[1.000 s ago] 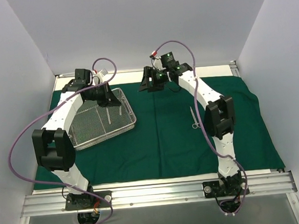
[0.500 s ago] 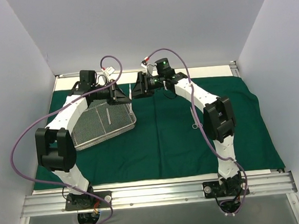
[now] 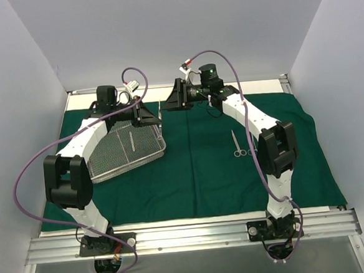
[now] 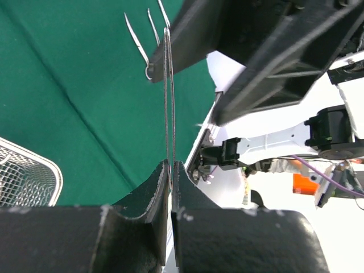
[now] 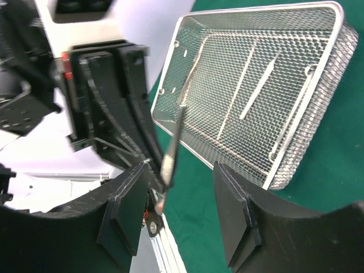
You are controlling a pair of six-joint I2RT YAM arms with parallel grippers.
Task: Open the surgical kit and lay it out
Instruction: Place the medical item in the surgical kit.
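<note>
1. Across the table, we see the dark green cloth wrap point(image 3: 203, 172) spread flat for laying out.
2. Its left side bears the rectangular silver wire-mesh tray point(image 3: 111, 157).
3. Our black left gripper point(image 4: 170, 170) clenches slim steel tweezers point(image 4: 169, 102) for handover; the right gripper point(image 5: 181, 170) gapes just short of them.

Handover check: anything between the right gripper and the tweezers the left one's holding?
Nothing visible. The left gripper is shut on one end of the tweezers, and their free end sits just in front of the open fingers of the right gripper. The mesh tray lies beyond, not in the gap.
</note>
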